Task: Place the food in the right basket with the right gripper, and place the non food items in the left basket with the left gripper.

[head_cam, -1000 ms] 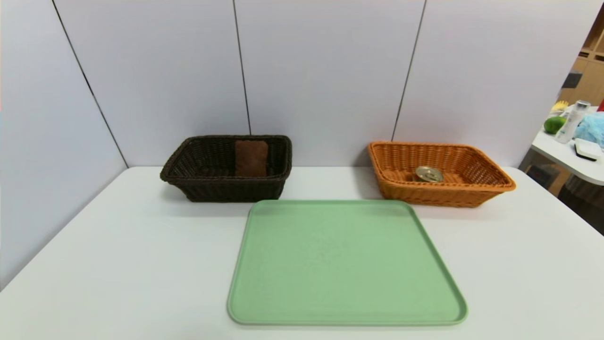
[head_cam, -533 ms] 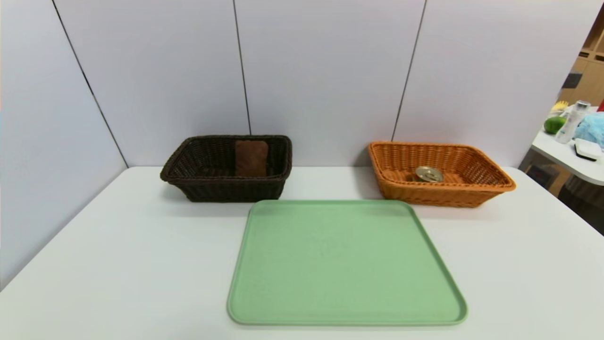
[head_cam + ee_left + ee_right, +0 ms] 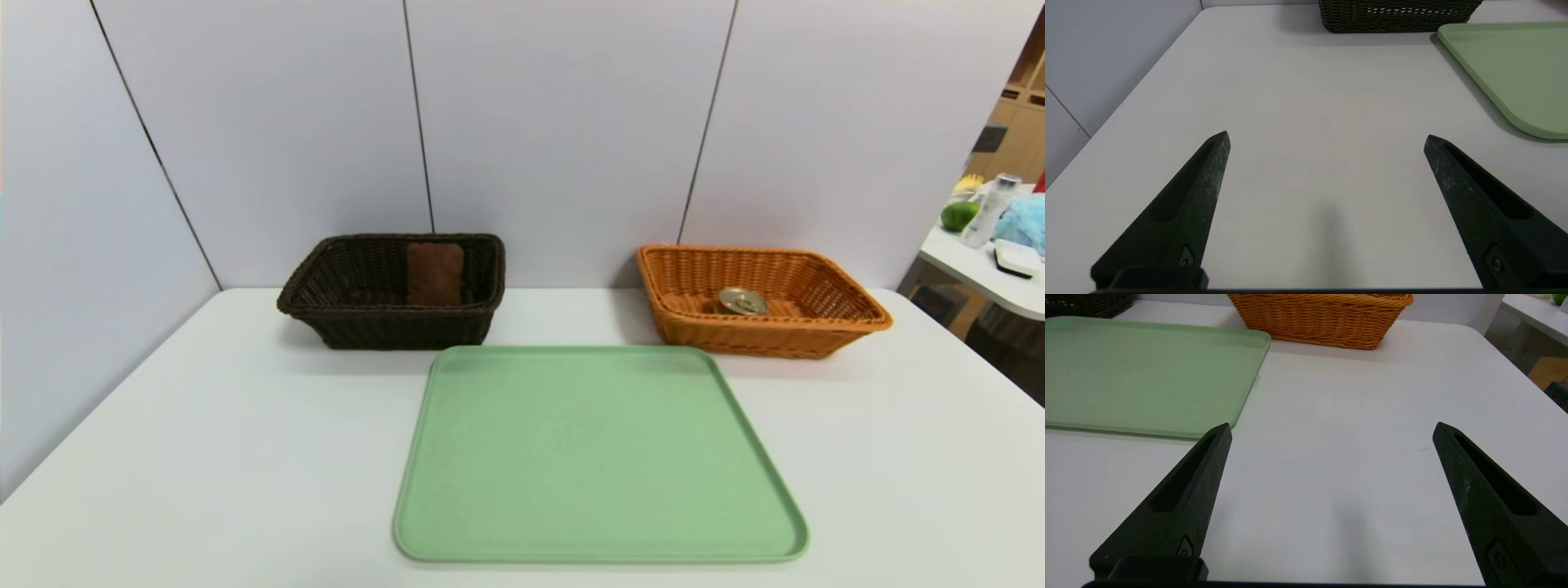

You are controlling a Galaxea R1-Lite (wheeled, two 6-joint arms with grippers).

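Head view: can (image 3: 742,300) sits in orange basket (image 3: 849,313) at right, cloth (image 3: 434,273) in dark basket (image 3: 326,306) upper left; tray (image 3: 600,457) bare, marker not visible. Left gripper (image 3: 1327,139) and right gripper (image 3: 1332,428) both gape wide over table (image 3: 1290,102); I judge sorting done, so I hold them parked.

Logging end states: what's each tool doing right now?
Left gripper: open, holding nothing, above bare table.
Right gripper: open, holding nothing, beside the green tray.

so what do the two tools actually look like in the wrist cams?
The two look alike. The left tool has two long matte-black fingers tapering to points, each with a slot-like recess along its length and a small screw near the base; the surface is scuffed with pale specks. The right tool has the same build. No cables or markings show.
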